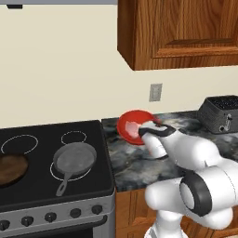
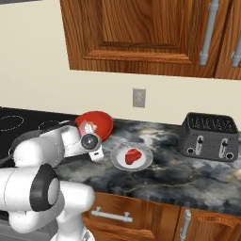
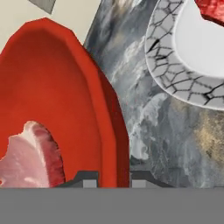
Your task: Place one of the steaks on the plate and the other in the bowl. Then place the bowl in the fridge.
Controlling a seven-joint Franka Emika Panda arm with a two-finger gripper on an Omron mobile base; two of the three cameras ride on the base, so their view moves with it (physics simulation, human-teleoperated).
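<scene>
Red bowl gripped at its rim, tilted on the marble counter.

We see the pale pink steak inside the bowl, and the gripper clamped tight on the bowl's right rim, one fingertip on each side of the wall. Just right of the bowl, the plate carries the bright red steak. Farther right stands a dark toaster; on the stove to the left rests a frying pan.

The arm hides the plate; the toaster is cut off at the edge.
</scene>
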